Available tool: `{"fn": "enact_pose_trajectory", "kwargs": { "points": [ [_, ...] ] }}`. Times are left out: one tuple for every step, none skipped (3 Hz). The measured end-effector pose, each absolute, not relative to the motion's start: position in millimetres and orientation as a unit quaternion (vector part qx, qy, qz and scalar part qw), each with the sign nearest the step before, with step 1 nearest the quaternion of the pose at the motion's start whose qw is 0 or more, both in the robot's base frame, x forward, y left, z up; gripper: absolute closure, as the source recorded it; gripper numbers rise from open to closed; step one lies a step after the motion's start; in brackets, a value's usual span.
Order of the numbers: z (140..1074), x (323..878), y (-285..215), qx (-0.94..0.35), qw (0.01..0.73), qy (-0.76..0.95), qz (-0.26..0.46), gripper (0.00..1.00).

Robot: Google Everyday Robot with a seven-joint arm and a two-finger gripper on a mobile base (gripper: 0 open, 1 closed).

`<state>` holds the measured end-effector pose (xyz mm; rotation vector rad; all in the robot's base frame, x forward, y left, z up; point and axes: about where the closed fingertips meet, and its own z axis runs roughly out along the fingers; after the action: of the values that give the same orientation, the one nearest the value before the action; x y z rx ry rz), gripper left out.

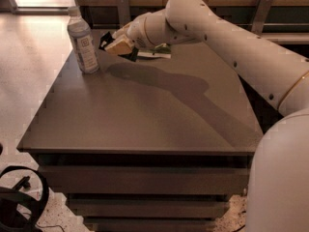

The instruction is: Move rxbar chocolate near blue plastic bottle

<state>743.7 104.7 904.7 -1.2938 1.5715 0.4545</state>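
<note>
The blue plastic bottle [83,41] stands upright at the table's far left corner, with a white cap and a white-and-grey label. My gripper [117,44] hovers just right of the bottle, low over the table, at the end of the white arm reaching in from the right. It is opening around the rxbar chocolate [105,41], a flat black wrapper that sticks out on the bottle side and below the fingers. The bar is a short gap away from the bottle and off the table surface.
A green snack bag [155,52] lies on the brown table [145,115] behind the gripper. A wooden wall with metal brackets runs along the back. Black cables and a round black object [19,202] lie on the floor at the lower left.
</note>
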Motion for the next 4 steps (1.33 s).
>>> {"fn": "enact_pose_trajectory", "kwargs": {
  "points": [
    [903.3,743.3,107.3,-0.537,0.503,0.651,0.19,0.58],
    [902.1,742.8,109.5,-0.538,0.502,0.65,0.191,0.36],
    [900.9,742.2,112.0,-0.539,0.501,0.65,0.192,0.12],
    [899.8,741.7,114.2,-0.54,0.5,0.649,0.194,0.0]
  ]
}}
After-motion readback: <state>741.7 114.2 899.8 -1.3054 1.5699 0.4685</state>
